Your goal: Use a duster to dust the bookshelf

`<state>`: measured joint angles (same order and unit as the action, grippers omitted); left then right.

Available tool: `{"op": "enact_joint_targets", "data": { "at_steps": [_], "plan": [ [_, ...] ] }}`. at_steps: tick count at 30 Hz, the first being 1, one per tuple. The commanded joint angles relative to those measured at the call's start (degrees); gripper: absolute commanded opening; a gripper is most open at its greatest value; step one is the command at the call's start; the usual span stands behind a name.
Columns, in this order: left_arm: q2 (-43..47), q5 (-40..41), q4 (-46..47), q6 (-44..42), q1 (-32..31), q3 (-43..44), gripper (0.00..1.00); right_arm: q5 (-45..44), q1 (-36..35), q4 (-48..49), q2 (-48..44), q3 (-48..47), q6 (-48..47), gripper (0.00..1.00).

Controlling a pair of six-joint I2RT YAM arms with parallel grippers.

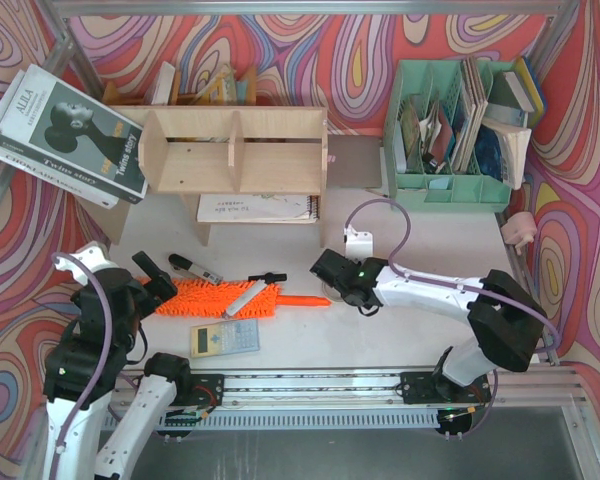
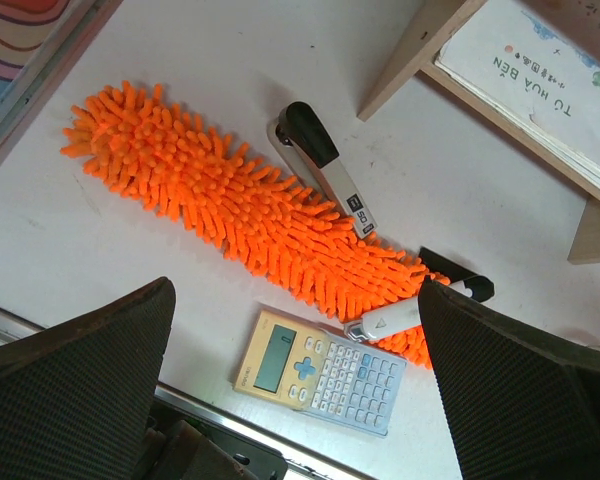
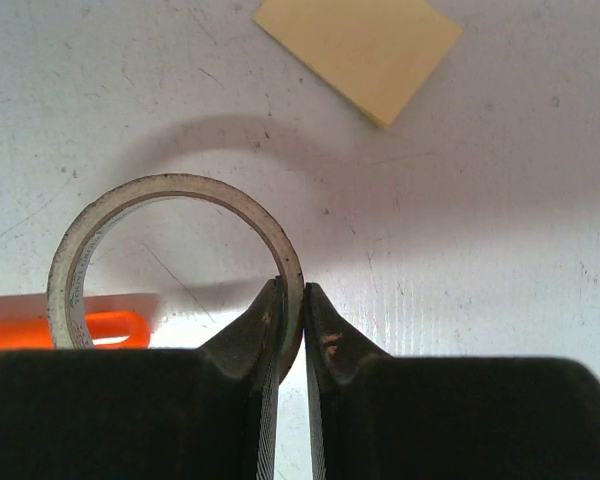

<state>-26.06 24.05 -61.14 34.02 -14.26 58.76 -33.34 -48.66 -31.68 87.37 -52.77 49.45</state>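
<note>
Hovering left gripper [image 2: 295, 300], fingers wide, over duster [image 2: 240, 205], likely soft, light; grab thin handle [image 1: 305, 300]. Right gripper [image 3: 292, 300] pinches tape ring [image 3: 170, 183].

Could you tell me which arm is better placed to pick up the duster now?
Left, probably: the left gripper hangs open at the fluffy end of the duster, while the right gripper is shut on a tape roll near its handle.
</note>
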Motion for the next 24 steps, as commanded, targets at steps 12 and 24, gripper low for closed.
{"op": "enact_joint_targets", "data": {
  "at_steps": [12, 24],
  "plan": [
    [-0.4, 0.9, 0.4, -0.3, -0.2, -0.7, 0.98, -1.7, 1.4, -3.1, -1.2, 3.7, 6.7, 0.31],
    [0.0, 1.0, 0.5, -0.3, -0.2, -0.7, 0.98, -0.3, 1.0, -0.3, -6.4, 1.2, 0.7, 0.46]
  ]
}}
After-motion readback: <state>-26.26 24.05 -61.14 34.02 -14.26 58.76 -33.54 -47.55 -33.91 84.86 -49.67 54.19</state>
